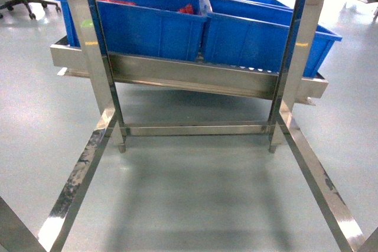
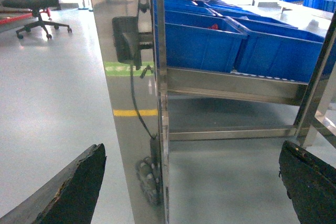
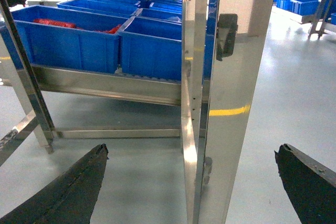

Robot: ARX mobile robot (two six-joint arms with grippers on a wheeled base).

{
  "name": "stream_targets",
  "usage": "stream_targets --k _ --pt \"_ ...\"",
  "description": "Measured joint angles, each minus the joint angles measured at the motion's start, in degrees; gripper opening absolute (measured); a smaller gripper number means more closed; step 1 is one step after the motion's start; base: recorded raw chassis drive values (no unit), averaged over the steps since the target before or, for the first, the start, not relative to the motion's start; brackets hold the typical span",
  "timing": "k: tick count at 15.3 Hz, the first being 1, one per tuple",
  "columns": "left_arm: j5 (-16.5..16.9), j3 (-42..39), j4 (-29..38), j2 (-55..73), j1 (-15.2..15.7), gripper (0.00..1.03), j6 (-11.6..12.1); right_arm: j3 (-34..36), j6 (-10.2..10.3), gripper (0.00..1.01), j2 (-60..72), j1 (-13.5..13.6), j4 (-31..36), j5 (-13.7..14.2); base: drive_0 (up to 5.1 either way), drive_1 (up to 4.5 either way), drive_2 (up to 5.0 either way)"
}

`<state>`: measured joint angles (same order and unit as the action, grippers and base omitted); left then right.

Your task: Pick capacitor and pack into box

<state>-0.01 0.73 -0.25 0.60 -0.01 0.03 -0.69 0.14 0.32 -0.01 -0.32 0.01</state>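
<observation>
Grey floor [image 1: 195,193] is fronting blue bins [image 1: 153,28]; both pincers [image 2: 194,182] [image 3: 191,182] are gaping empty, likely still needing to find capacitors.

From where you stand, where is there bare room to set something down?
The floor between the two steel side rails, in front of the cross bar, is bare. The shelf above is crowded: blue bins sit side by side.
</observation>
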Motion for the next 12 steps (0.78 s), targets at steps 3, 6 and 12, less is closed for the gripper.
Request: stream_targets --k 3,6,12 --pt "0.00 0.00 -0.26 0.00 0.00 0.98 0.00 0.00 0.02 0.98 0.00 0.00 -0.15 0.02 0.0 0.00 0.0" --pt "0.09 0.00 -0.07 0.00 0.00 0.98 0.04 0.00 0.00 0.98 0.00 0.00 0.07 0.07 0.0 0.00 0.0" --pt "-0.04 0.00 -0.09 0.00 0.00 0.98 -0.02 0.00 -0.07 0.98 -0.02 0.00 0.02 -0.04 0.0 0.00 0.0"
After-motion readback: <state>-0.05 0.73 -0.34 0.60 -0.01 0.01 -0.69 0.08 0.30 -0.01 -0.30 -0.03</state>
